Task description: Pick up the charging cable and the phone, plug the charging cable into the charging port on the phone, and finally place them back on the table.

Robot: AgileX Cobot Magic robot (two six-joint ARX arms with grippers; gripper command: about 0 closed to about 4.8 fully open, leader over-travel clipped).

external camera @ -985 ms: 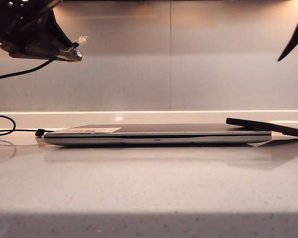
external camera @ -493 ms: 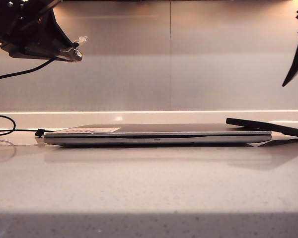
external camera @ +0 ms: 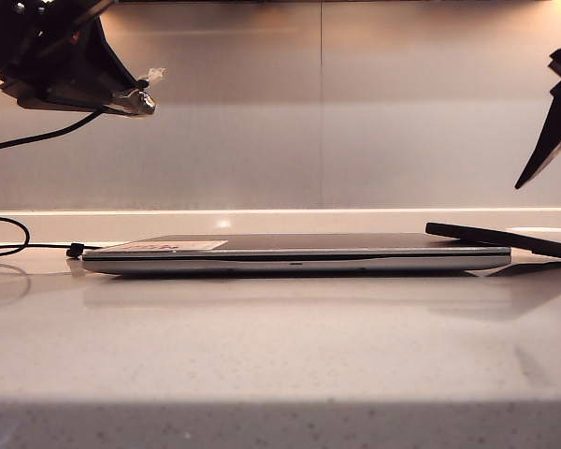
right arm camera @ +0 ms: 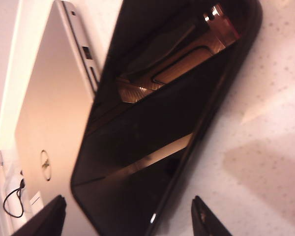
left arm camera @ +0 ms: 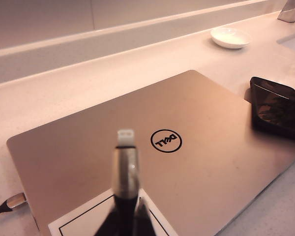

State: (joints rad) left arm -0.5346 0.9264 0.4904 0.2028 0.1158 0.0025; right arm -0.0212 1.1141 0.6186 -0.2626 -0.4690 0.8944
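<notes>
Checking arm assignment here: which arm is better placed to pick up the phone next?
Right. Its open end effector hangs directly above the phone, fingers either side. The left end effector is shut on the charging cable, away over the laptop.

Right hand cut off at exterior view's edge; phone likewise; plug blurred.

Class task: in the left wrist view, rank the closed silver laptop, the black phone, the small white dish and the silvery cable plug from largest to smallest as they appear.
1. Closed silver laptop
2. Flat black phone
3. Unsure: the silvery metal plug of the charging cable, held in the shut left gripper, looks big only through nearness; the small white dish sits far back.
</notes>
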